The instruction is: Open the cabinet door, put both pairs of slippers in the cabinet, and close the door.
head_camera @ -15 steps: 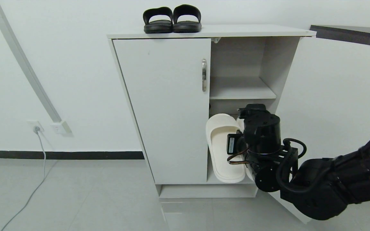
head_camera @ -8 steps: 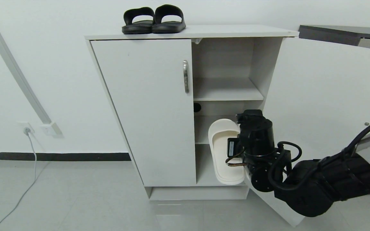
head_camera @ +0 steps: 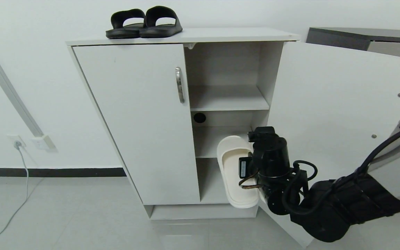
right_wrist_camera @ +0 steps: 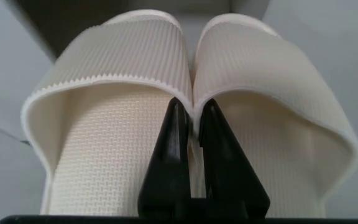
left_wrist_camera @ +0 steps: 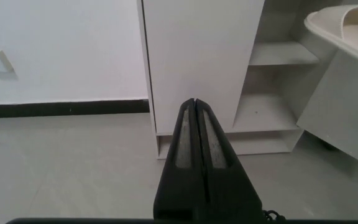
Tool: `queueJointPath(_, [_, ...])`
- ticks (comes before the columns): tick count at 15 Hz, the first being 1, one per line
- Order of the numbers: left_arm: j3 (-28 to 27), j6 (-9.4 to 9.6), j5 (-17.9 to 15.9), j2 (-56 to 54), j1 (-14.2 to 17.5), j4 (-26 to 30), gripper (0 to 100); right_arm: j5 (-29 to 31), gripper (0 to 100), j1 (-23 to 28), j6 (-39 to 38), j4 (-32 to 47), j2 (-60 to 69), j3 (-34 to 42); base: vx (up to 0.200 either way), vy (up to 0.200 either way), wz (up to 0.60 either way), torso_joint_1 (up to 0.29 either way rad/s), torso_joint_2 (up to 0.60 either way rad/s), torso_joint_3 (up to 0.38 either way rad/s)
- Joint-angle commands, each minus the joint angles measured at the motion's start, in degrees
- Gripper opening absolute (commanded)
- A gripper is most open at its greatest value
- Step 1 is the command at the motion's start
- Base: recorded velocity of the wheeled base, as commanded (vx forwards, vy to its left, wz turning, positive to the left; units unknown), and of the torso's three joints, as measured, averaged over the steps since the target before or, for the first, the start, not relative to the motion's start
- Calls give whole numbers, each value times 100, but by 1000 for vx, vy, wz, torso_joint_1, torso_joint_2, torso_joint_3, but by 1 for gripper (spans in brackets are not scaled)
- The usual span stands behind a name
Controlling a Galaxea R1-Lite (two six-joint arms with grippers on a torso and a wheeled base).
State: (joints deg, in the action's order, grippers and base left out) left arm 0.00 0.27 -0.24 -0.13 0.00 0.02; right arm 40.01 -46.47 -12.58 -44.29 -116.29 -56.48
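Two pairs of slippers are in play, four slippers in all, and we place each by the white two-door cabinet point(head_camera: 238, 33).

The pair of cream-white ribbed foam slippers point(head_camera: 236, 173) hangs at the mouth of the cabinet's open right half. Their long axes run front to back, toes toward the cabinet and heels toward us. The toes reach about the level of the middle shelf point(head_camera: 214, 142), and the heels hang in front of the cabinet's bottom edge. The two are pressed side by side with their foot openings turned out of the cabinet. We cannot tell whether they touch any shelf.

The pair of black rubber slide slippers point(head_camera: 143, 22) lies soles down on the left part of the cabinet top. They sit side by side and touching, long axes running front to back, heels toward the front edge and toes toward the wall.

The cabinet has two doors. The left door point(head_camera: 141, 121), with one metal bar handle point(head_camera: 179, 85), is closed; the right door point(head_camera: 332, 114) is swung wide open. Behind the opening we count three levels: the upper shelf point(head_camera: 226, 99), the middle shelf and the bottom board point(head_camera: 210, 184).

The right gripper point(right_wrist_camera: 191, 109) is nearly closed. In the right wrist view its two black fingers point(right_wrist_camera: 173, 143) pinch the inner strap edges of both white slippers where they meet, so it carries the pair.

The left gripper point(left_wrist_camera: 194, 106) is fully closed, its fingers pressed flat together and holding nothing. It hangs above the floor, well apart from the cabinet front, facing the closed left door.
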Motion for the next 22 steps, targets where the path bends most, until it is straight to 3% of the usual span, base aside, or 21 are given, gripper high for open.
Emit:
queueJointPath(1, [0, 0, -2, 13, 0, -2, 0, -99, 0, -81, 10, -177, -263, -47, 0, 0, 0, 0, 0, 0])
queueJointPath(9, [0, 0, -2, 13, 0, -2, 0, -327, 0, -125, 19, -308, -553, -188, 0, 0, 0, 0, 0, 0])
queueJointPath(22, [0, 0, -2, 13, 0, -2, 0, -301, 0, -134, 45, -308, -913, -619, 0, 0, 0, 5, 3, -186])
